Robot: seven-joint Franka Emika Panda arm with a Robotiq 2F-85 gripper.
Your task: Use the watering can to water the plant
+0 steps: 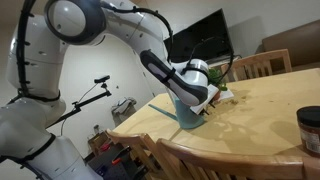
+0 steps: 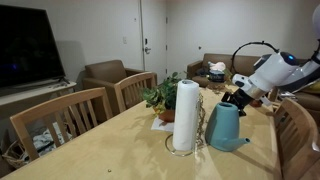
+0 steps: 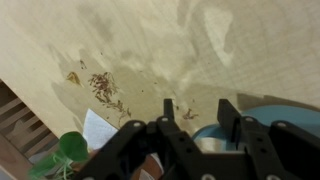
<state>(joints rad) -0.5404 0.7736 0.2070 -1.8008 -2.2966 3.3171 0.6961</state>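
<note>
The black two-fingered claw [image 3: 196,110] stands about half open. In the wrist view its two fingers [image 3: 167,110] are apart, with bare wood of the pale wooden bench [image 3: 150,40] showing in the gap. The small teal-blue plastic watering can [image 3: 265,112] sits upright on the bench right beside the claw. Its curved handle runs by one finger and partly into the gap. Whether either finger presses on the can cannot be told. In both exterior views the claw [image 2: 236,101] hangs at the top of the can [image 2: 225,130], at the handle end, and the can's base rests on the bench [image 1: 250,110]. The small bushy green plant in a terracotta-orange pot [image 2: 162,98] stands near the claw, off to one side of the can; its leaves [image 3: 62,150] edge a lower corner of the wrist view, next to a white sheet of paper [image 3: 98,128]. A tall white paper-towel roll [image 2: 185,115] stands just beside the can, between it and the plant. Brown crumbs [image 3: 102,85] lie scattered on the wood ahead of the fingers. A dark cylindrical jar [image 1: 310,128] is well apart from the claw.
</note>
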